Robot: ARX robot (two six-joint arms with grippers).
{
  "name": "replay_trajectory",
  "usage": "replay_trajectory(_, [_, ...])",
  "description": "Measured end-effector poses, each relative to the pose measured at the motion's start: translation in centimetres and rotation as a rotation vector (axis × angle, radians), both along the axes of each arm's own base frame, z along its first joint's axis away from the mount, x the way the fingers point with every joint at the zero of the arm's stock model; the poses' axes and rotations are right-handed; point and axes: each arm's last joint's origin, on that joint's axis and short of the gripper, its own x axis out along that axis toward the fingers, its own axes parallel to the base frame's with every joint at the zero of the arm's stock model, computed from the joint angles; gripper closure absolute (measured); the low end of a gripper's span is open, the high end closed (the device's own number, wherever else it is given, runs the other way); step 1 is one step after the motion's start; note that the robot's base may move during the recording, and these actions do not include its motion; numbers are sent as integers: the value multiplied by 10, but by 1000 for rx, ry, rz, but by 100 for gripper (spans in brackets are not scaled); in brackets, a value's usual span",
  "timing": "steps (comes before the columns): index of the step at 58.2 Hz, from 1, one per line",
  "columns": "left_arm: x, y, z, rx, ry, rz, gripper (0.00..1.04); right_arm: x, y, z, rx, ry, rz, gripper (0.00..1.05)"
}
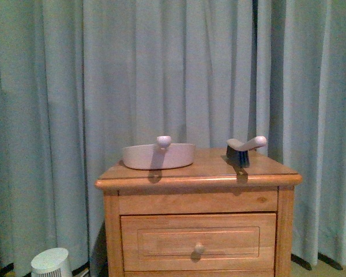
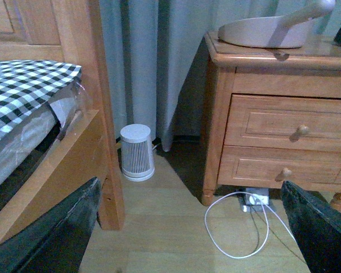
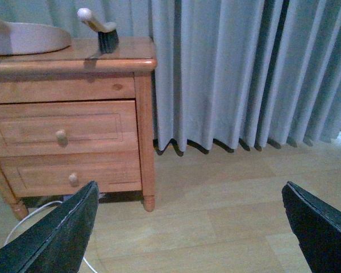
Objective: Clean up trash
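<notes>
The crumpled white tissue wad shows in no view. A pale pinkish dustpan [image 1: 159,154] and a small hand brush [image 1: 245,150] with dark bristles lie on top of a wooden nightstand [image 1: 199,231]. Both also show in the left wrist view, dustpan [image 2: 267,31], and in the right wrist view, brush [image 3: 99,31]. My left gripper [image 2: 196,227] is open and empty, low over the wooden floor between the bed and the nightstand. My right gripper [image 3: 187,227] is open and empty, over bare floor to the right of the nightstand. Neither arm shows in the front view.
A bed [image 2: 28,114] with a black-and-white checked cover and wooden frame stands left of the nightstand. A small white ribbed appliance [image 2: 136,152] sits by the curtain [image 1: 179,69]. A white cable loop [image 2: 238,227] and a power strip [image 2: 256,200] lie under the nightstand.
</notes>
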Motion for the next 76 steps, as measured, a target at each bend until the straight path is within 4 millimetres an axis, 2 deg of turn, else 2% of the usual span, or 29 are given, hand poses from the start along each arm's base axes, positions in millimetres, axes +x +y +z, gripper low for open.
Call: replay_trajectory(76, [0, 0, 0, 0, -1, 0, 8, 0, 0, 0, 0, 0, 0, 7])
